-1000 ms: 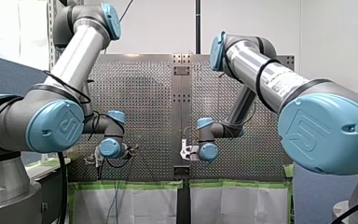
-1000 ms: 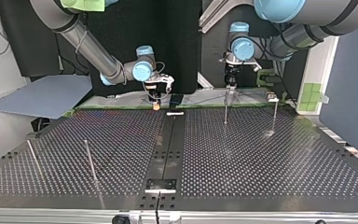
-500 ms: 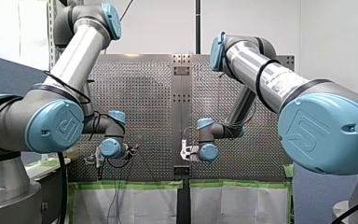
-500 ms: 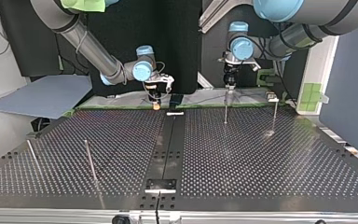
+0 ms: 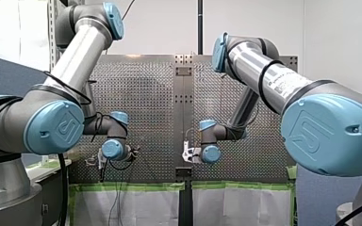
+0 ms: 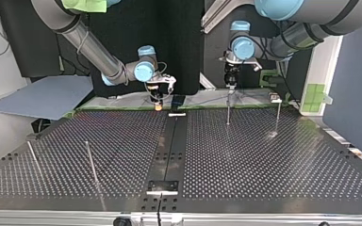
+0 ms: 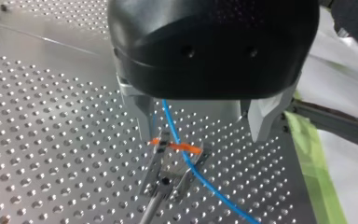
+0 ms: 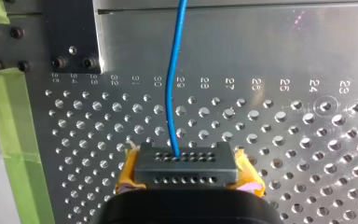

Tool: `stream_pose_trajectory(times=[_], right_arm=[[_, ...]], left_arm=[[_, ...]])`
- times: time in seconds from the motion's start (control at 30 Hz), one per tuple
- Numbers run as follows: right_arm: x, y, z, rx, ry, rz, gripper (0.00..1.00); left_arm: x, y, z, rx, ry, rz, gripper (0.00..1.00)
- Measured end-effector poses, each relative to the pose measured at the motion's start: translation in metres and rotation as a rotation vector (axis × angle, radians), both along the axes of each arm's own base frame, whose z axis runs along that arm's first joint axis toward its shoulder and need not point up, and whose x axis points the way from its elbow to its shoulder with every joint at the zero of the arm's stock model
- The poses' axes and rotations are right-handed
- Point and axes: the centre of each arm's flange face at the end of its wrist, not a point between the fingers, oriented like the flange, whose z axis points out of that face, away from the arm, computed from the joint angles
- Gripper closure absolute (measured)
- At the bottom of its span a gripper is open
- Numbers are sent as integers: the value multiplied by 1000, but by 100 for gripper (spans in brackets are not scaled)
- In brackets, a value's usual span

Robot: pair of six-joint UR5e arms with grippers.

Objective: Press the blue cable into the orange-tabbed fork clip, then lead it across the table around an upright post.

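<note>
opposing overviews share the table [image 6: 264,155]

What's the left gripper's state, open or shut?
Open: left gripper fingers stand wide apart, blue cable running between them.

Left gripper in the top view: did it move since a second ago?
Yes. My left gripper has lifted a little, away from the top of the upright post below it, edging toward the view's left.

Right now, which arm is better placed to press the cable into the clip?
Left: its open jaws hang over the fork clip, blue cable across it. Right jaws only hold the cable.
</note>
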Motion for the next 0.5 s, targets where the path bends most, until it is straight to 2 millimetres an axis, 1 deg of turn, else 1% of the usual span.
stream_pose_trajectory(times=[0.33, 0.5], right_arm=[[0, 0, -1, 1, 3, 0, 100], [0, 0, -2, 0, 2, 0, 100]], left_arm=[[-10, -12, -2, 86, 23, -48, 0], [-10, -16, -1, 106, 17, -40, 0]])
